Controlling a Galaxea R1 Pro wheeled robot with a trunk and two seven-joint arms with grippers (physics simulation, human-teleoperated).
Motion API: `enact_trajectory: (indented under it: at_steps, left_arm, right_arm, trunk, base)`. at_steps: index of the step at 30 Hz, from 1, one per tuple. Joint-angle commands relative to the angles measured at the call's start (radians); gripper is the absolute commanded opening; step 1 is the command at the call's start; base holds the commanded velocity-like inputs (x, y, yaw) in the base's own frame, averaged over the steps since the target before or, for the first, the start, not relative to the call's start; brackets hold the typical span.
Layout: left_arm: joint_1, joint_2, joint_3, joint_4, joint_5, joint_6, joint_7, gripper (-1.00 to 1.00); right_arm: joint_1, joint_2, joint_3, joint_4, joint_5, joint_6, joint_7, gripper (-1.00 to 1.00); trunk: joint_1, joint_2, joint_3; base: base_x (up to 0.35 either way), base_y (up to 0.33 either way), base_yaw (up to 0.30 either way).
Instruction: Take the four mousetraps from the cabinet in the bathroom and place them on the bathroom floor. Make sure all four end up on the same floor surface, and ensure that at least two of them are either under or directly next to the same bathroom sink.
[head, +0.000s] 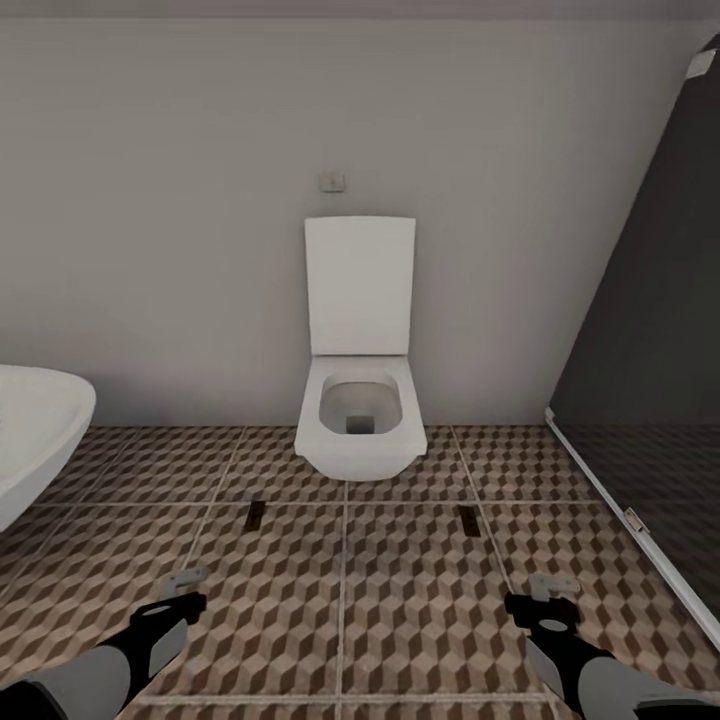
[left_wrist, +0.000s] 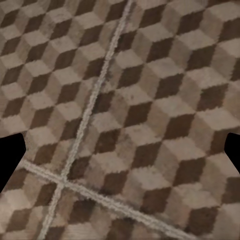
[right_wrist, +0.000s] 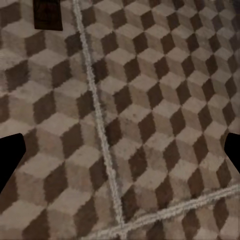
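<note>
Two empty wide-spread grippers, left gripper (head: 186, 590) and right gripper (head: 545, 598), over bathroom floor (head: 400, 600); toilet (head: 358, 415) ahead.

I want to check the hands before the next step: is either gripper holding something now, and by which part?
Nothing is held. The left gripper and right gripper hang open over the bathroom floor, with only tiles between their fingers.

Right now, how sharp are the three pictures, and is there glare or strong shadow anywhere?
Head view: even, soft light, no glare; the toilet is slightly blurred and casts little shadow on the bathroom floor. Left wrist view: the tiles look coarse and fuzzy. Right wrist view: the same grain; a dark rectangular thing is too blurred to identify.
</note>
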Motion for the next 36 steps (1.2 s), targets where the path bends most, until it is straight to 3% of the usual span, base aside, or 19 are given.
enact_trajectory:
  at_steps: [1,7,18,36]
  left_arm:
    - [0.000,0.000,-0.009,0.004,0.010,-0.002,0.004,1.00]
    - [0.002,-0.001,-0.008,0.023,0.010,-0.002,0.002,1.00]
    - [0.008,-0.002,-0.007,0.052,0.023,-0.004,-0.065,1.00]
    - [0.012,-0.004,-0.004,0.079,0.033,-0.006,-0.105,1.00]
  right_arm:
    - [-0.001,0.000,0.008,0.004,-0.007,-0.003,-0.002,1.00]
    - [-0.001,0.000,0.008,0.022,0.001,-0.003,-0.003,1.00]
    - [0.001,0.001,0.008,0.046,0.068,-0.003,-0.007,1.00]
    - [0.004,0.002,0.008,0.074,0.079,-0.005,-0.004,1.00]
  trunk:
    - [-0.001,0.000,0.003]
    - [-0.003,0.001,0.026]
    - [-0.008,0.004,0.069]
    - [-0.016,0.008,0.138]
  base:
    - [0.000,0.000,0.000]
    - [0.000,0.000,0.000]
    - [0.000,0.000,0.000]
    - [0.000,0.000,0.000]
